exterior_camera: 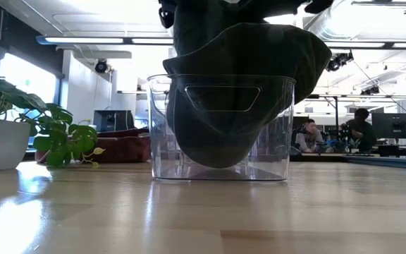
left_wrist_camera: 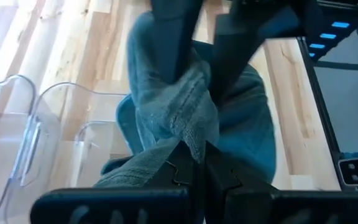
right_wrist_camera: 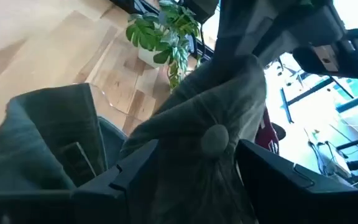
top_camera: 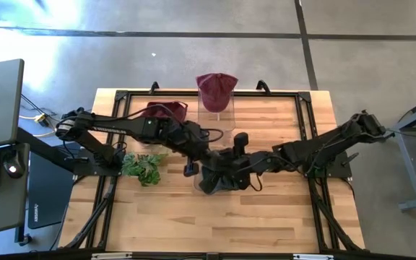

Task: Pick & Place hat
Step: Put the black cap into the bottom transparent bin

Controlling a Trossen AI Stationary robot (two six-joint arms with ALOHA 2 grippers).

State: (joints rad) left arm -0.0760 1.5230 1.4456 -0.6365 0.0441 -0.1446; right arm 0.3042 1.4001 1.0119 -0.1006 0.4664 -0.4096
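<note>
while both arms meet over the clear bin (exterior_camera: 220,166) in the middle of the wooden table (top_camera: 266,217), the dark green hat (exterior_camera: 238,92) hangs half inside it, brim down, crown still above the rim. the left gripper (left_wrist_camera: 194,152) pinches the fabric from above; the right gripper (right_wrist_camera: 185,155) is closing on it opposite. only the bin's walls crowd the drop. beyond the bin sit two maroon hats (top_camera: 217,88), beside it a potted plant (top_camera: 143,166).
</note>
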